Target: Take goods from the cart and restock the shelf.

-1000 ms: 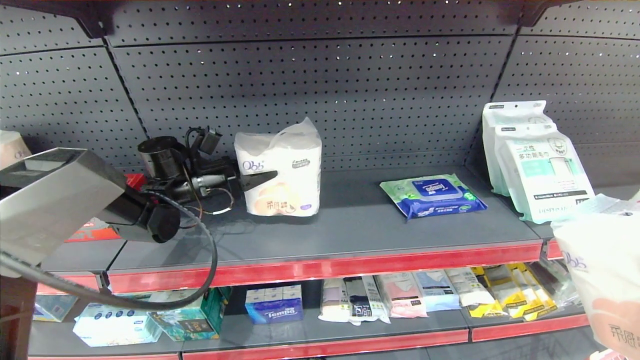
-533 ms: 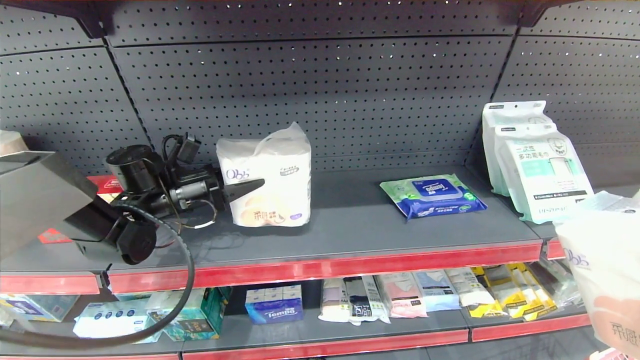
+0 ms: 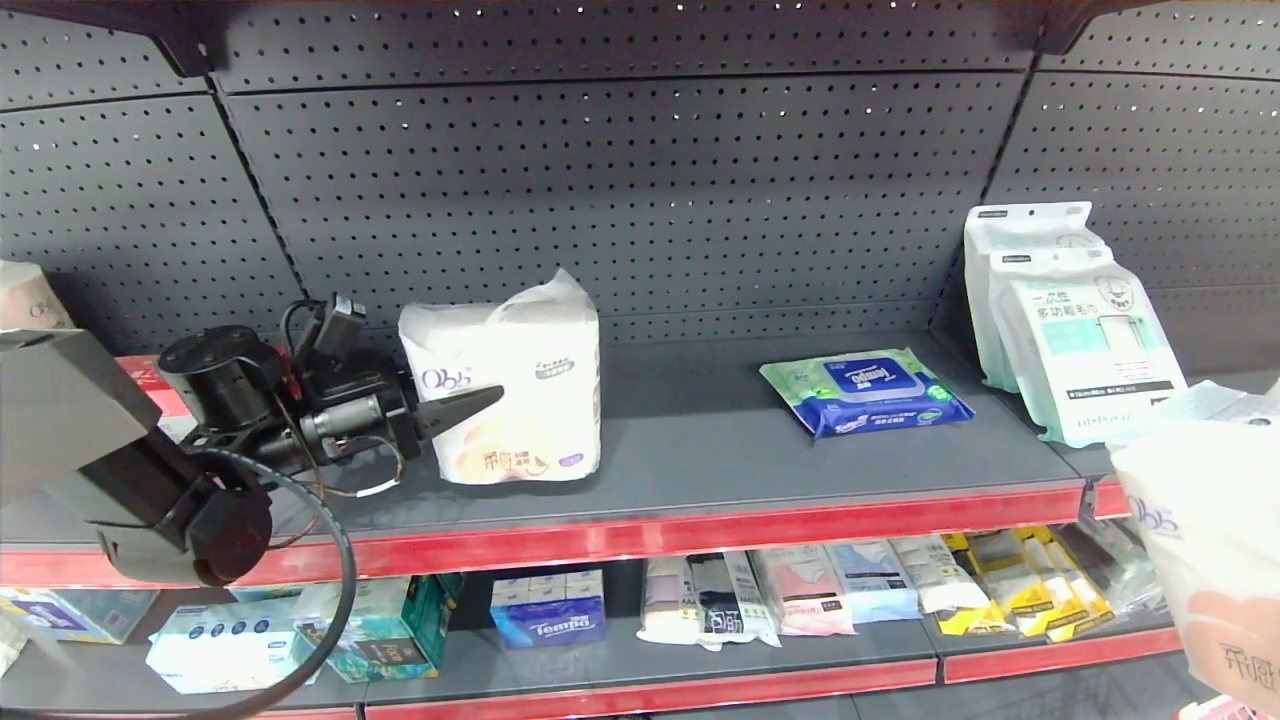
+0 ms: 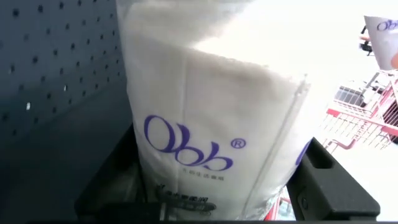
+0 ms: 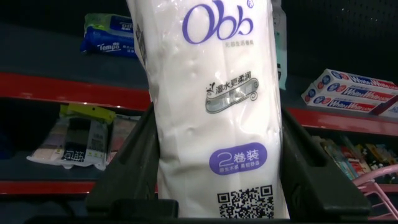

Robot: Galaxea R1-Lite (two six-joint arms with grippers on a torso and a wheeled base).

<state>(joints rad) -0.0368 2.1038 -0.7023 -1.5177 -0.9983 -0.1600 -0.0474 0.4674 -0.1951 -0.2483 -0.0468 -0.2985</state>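
Grey pegboard wall point(image 3: 640, 200) at the back, with a grey shelf point(image 3: 700, 450) and its red front lip below. On the left half of that shelf: white toilet-paper pack point(image 3: 505, 385), upright, bottom at the shelf surface, impossible to tell whether resting or just above. Clamped between the left jaws, one dark finger across the front face. In the left wrist view, same pack point(image 4: 211, 124) wedged between both black fingers. Right of centre, well apart from it: flat blue-and-green wet-wipes pack point(image 3: 865, 388), lying on the shelf. At the far right end: white-and-teal pouches point(image 3: 1075, 320), standing upright, one before another. Off the shelf, at the near right: second toilet-paper pack point(image 3: 1205, 540), gripped by the right jaws. In the right wrist view, this pack point(image 5: 217, 106) pinched at both sides, with toothpaste boxes point(image 5: 348, 90) on a red-edged shelf behind. On the lower shelf: blue tissue box point(image 3: 548, 605) beside rows of flat packets point(image 3: 800, 590). Red wire cart point(image 4: 357, 121) past the pack in the left wrist view.
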